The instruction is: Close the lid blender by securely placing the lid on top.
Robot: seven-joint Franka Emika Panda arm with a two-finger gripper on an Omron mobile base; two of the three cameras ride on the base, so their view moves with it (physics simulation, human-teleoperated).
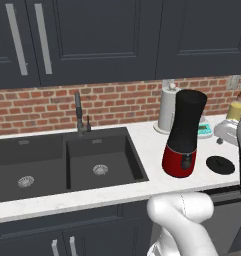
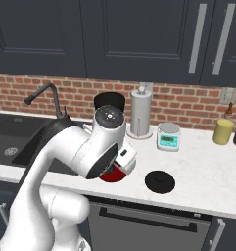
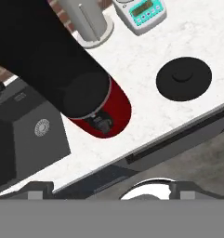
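We are at the approach step: the lid (image 3: pixel 183 78) lies flat on the white counter (image 1: pixel 142 137), not yet picked up. Seen from the hand camera, it sits at about two o'clock from the blender (image 3: pixel 81 88), apart from it. It is a flat black disc with a small raised centre. Next we must descend over it and grasp it (the claw is released).
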